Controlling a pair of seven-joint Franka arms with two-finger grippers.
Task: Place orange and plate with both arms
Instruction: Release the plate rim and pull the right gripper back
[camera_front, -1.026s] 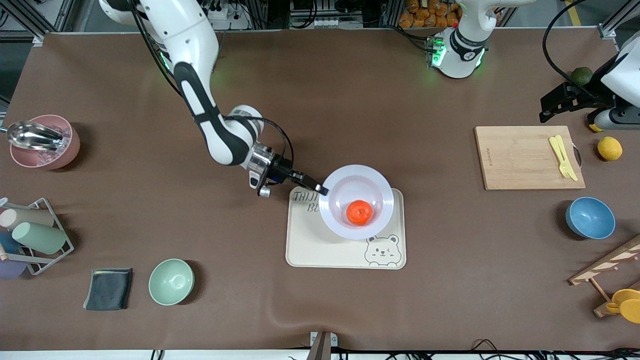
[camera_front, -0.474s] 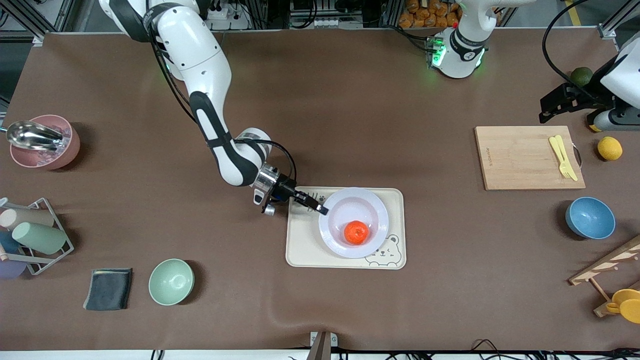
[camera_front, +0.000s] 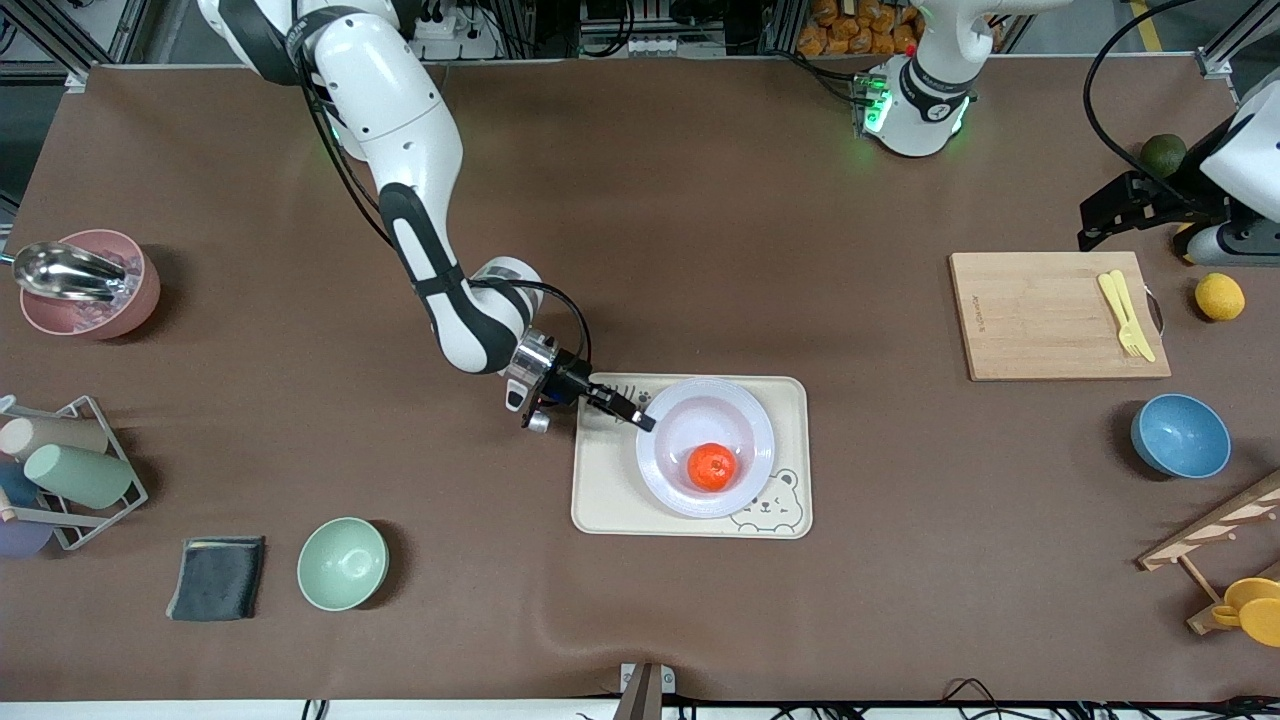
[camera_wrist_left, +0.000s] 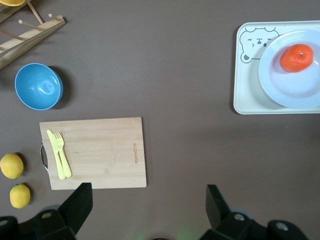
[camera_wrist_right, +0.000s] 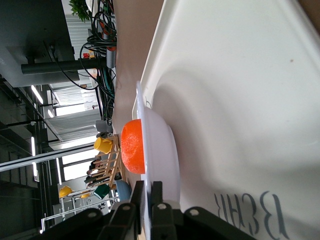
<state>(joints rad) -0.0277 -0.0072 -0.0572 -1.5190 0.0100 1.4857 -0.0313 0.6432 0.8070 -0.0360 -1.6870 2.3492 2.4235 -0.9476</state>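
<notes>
While the cream tray (camera_front: 610, 500) with its bear drawing sits near the middle of the table, closer to the front camera's edge, other items ring it well apart. A mint-green bowl (camera_front: 342, 563) and a dark folded cloth (camera_front: 217, 577) lie toward the right arm's end near the front edge, with a wire rack of cups (camera_front: 60, 470) and a pink bowl holding a metal scoop (camera_front: 85, 282) at that end's edge. Toward the left arm's end lie a wooden cutting board (camera_front: 1040, 315) carrying a yellow fork (camera_front: 1125, 313), a blue bowl (camera_front: 1180, 435), a yellow lemon (camera_front: 1219, 296), a dark green fruit (camera_front: 1163, 151) and a wooden rack (camera_front: 1215, 530) at the corner. Nothing stands between these and the tray.

The plate (camera_front: 745, 425) rests on the tray, and the orange (camera_front: 711, 467) lies in the plate's hollow. The right gripper (camera_front: 640, 415) is opening to let go of the plate's rim, on the side toward the right arm's end; the right wrist view shows its fingers (camera_wrist_right: 157, 200) slightly apart around the thin edge. The left gripper (camera_wrist_left: 145, 200) hovers over bare table beside the cutting board with its fingers spread wide, holding nothing; that arm waits.

From the front, the left arm is partly cut off at the picture's edge. The tray's lettering is partly covered by the right gripper and plate.
</notes>
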